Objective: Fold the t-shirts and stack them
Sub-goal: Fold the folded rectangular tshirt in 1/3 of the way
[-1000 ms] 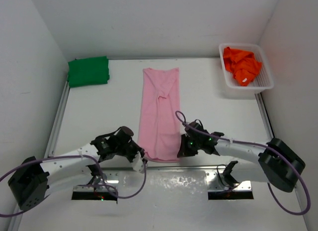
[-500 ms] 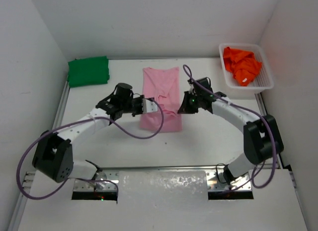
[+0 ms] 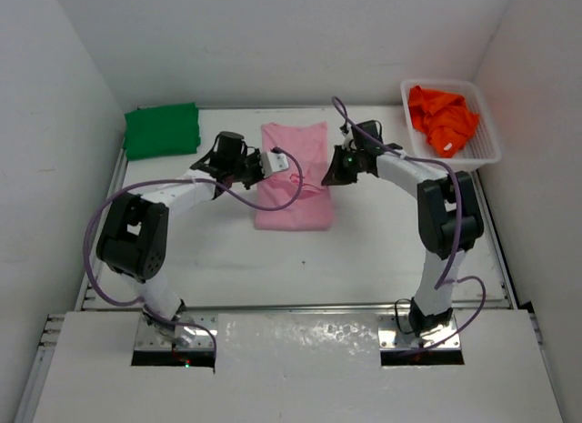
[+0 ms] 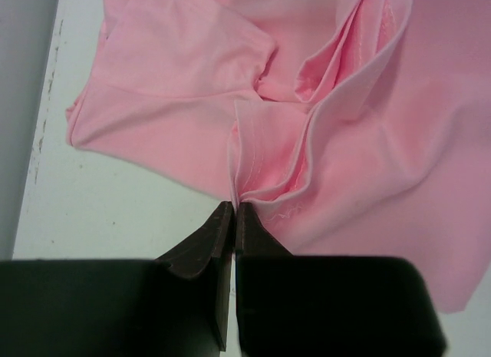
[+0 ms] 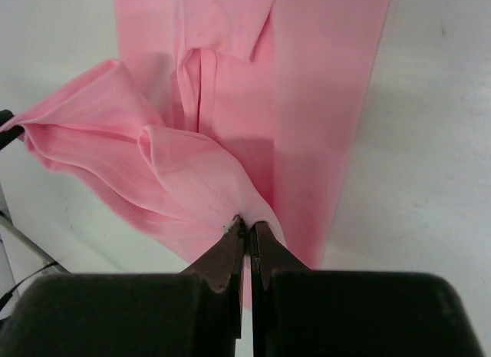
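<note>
We hold the pink t-shirt, lying toward 12 o'clock on the worktop, with left jaws and right jaws closed on its lifted hem; an uneven release may leave the fold crooked.

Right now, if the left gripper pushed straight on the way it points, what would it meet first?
The pink t-shirt: the left gripper pinches its bunched fold, and more pink cloth lies directly ahead.

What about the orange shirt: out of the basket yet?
No: the orange shirt lies bunched inside the white basket at the far right.
</note>
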### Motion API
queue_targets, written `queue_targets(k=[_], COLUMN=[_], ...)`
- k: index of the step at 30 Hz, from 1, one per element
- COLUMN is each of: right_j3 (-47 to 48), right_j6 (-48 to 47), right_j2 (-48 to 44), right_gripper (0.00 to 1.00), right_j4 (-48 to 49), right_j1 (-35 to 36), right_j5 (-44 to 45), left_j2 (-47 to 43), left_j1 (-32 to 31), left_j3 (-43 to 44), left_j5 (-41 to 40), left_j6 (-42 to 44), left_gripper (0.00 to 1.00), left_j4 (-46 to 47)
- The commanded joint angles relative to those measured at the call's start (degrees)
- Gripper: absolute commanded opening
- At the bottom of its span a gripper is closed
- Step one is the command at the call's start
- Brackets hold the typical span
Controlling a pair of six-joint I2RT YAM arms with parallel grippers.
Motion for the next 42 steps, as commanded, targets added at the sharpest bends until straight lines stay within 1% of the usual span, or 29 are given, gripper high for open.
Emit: queue_targets(k=[1, 7, 12, 14, 19, 20, 21, 22, 24, 26, 27, 28, 30, 31, 32, 35, 36, 37, 38, 39, 40, 41, 42], right_j3=[2.54, 4.81, 6.05, 6.58, 8.68, 9.21, 9.65, 10.44, 11.15, 11.41, 11.33, 11.06, 11.58, 11.85, 12.11, 11.24, 9.67, 8.78, 7.73, 5.63, 4.57, 3.43, 1.67], right_j6=[-0.17, 0.54, 1.07, 1.24, 1.86, 1.86, 1.86, 1.77, 1.25, 1.59, 2.55, 2.82, 1.70, 0.64, -0.68, -7.17, -8.50, -9.73, -12.53, -13.86, -14.74, -15.62, -15.89], right_j2=[1.88, 4.95, 7.42, 8.56, 11.11, 11.55, 12.34, 12.52, 13.05, 13.05, 12.96, 12.87, 12.00, 11.56, 10.95, 7.52, 5.51, 4.45, 3.39, 2.42, 0.85, 0.22, -0.04], right_gripper=[0.00, 0.00, 0.00, 0.00, 0.00, 0.01, 0.04, 0.09, 0.09, 0.12, 0.16, 0.16, 0.18, 0.21, 0.27, 0.32, 0.32, 0.29, 0.19, 0.15, 0.13, 0.10, 0.07], right_j4=[2.88, 3.77, 4.38, 4.99, 6.22, 6.31, 6.31, 6.49, 6.40, 7.01, 7.63, 9.02, 8.95, 8.08, 7.38, 7.37, 7.98, 8.33, 8.60, 8.69, 8.95, 9.21, 10.08], right_j1=[-0.45, -1.59, -1.68, -1.77, -2.47, -2.56, -2.82, -3.00, -3.52, -4.14, -5.10, -5.54, -6.25, -6.34, -6.34, -6.25, -6.16, -5.90, -4.94, -4.24, -3.45, -1.70, -0.81], right_j5=[-1.88, -1.44, -2.06, -1.88, -1.79, -1.80, -1.62, -1.27, 0.48, 1.98, 2.51, 3.38, 5.75, 8.46, 9.97, 12.79, 12.62, 11.66, 10.87, 9.90, 8.85, 5.97, 4.11], left_j2=[1.20, 4.54, 5.77, 6.30, 7.79, 8.14, 8.84, 9.37, 10.69, 11.57, 12.27, 12.71, 13.94, 14.38, 14.91, 16.76, 16.76, 16.67, 15.89, 15.45, 14.75, 12.74, 11.41], left_j1=[0.56, 1.26, 1.35, 1.70, 1.88, 1.88, 1.88, 1.88, 1.88, 1.88, 1.88, 1.88, 1.88, 1.88, 1.97, 2.84, 3.37, 3.72, 3.90, 3.99, 3.99, 3.99, 3.81], left_j3=[1.23, 0.26, -0.53, -1.15, -2.29, -2.21, -2.21, -1.95, -1.33, -0.28, -0.10, 0.25, 0.78, 2.17, 3.49, 9.91, 12.10, 13.25, 14.39, 16.49, 17.30, 17.74, 17.14], left_j5=[0.04, -1.28, -1.90, -3.30, -3.92, -3.92, -4.70, -6.54, -8.48, -10.06, -10.42, -10.86, -12.70, -14.10, -17.07, -21.13, -21.67, -22.11, -22.20, -21.94, -19.33, -16.43, -13.36], left_j6=[0.54, 0.45, 0.71, 0.98, 1.42, 1.42, 0.81, 0.37, -0.51, -0.34, -0.17, -0.17, -0.86, -1.91, -2.97, -7.45, -8.24, -8.86, -9.30, -8.87, -8.08, -5.29, -3.35], left_gripper=[0.00, 0.00, 0.00, 0.00, 0.00, 0.00, 0.01, 0.03, 0.06, 0.16, 0.20, 0.28, 0.37, 0.45, 0.47, 0.49, 0.49, 0.49, 0.49, 0.47, 0.44, 0.42, 0.40], left_j4=[6.88, 11.99, 13.15, 13.76, 17.45, 17.89, 19.63, 20.52, 22.37, 22.64, 23.25, 23.69, 25.35, 25.97, 26.06, 21.25, 20.71, 19.57, 16.52, 14.40, 11.68, 5.74, 1.85])
